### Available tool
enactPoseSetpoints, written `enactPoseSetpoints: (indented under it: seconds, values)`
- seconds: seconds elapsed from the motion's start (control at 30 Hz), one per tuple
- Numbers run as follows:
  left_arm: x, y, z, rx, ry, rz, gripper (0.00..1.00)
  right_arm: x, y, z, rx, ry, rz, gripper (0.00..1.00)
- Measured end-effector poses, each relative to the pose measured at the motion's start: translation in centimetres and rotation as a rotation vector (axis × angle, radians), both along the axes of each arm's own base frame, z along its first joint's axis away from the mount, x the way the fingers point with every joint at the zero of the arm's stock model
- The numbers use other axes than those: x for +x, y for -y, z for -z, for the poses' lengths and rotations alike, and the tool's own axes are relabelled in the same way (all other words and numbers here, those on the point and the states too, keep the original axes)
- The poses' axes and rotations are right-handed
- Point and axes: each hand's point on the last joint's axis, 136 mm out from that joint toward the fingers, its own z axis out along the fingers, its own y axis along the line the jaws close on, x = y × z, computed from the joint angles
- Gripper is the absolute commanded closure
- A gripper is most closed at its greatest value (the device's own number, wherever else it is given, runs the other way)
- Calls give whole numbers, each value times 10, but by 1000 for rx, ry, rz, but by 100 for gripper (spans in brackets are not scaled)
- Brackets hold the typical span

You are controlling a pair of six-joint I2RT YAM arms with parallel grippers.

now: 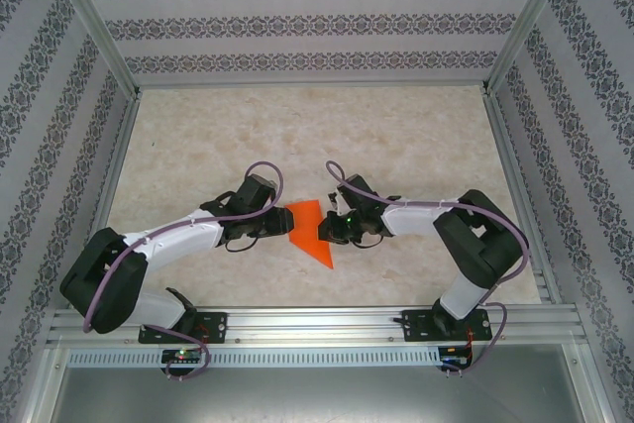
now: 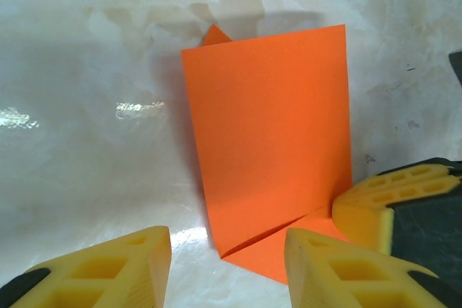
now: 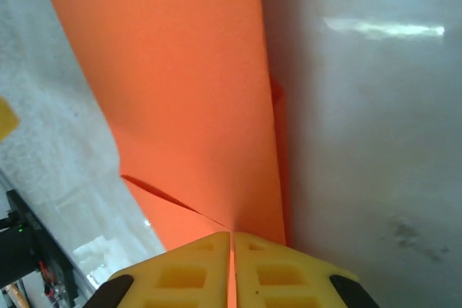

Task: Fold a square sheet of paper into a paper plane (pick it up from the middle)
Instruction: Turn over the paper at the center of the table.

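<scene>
Your right hand (image 3: 232,239) is clamped on the paper (image 3: 180,91) from 3 o'clock, probably steadying it. Left hand (image 2: 227,250) hovers half-open and empty at 9 o'clock.

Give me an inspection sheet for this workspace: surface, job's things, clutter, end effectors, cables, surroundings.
Surface: pale marbled table, glossy.
Job's things: orange paper, partly folded, between the arms.
Clutter: nothing seen.
End effectors: left end effector open beside the paper; right end effector shut on the paper's edge.
Cables: purple cables looped along both arms, off the paper.
Surroundings: patterned walls, metal frame.
</scene>
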Motion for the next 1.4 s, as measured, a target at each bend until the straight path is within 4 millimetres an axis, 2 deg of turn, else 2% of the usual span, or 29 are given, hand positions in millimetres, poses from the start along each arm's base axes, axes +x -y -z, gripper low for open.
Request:
enactPoseSetpoints:
  seconds: [0.2,0.5,0.73,1.4]
  values:
    - [-1,2,0,-6,-7,6,52,4,-7,1,105,-14,24,87]
    - [-2,7,-2,-40,-26,2,48,7,-5,-3,230,-36,110,84]
    - [-2,15,8,-58,-77,1,47,10,-5,-6,304,-53,168,84]
    - [5,25,15,-124,-118,-64,44,13,-7,-7,339,-71,198,82]
